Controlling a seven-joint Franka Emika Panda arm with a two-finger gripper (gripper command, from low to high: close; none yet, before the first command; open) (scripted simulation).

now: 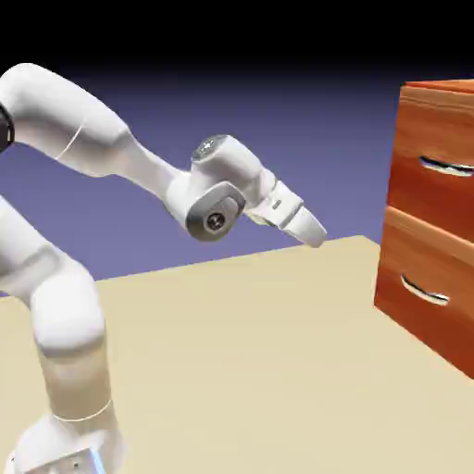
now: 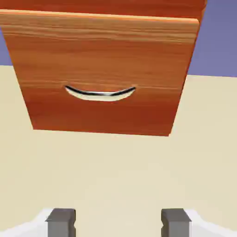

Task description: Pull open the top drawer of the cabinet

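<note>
End effector (image 2: 118, 223) well apart from top drawer (image 1: 433, 134)

Exterior view: backdrop fades to black up top; white arm (image 1: 69, 319) brightly lit, highlights nearly blown out.

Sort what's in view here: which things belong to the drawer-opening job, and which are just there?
Part of the job:
- cabinet
- top drawer
- top drawer's handle
- gripper, open

Just there:
- lower drawer
- lower drawer's handle
- table
</note>
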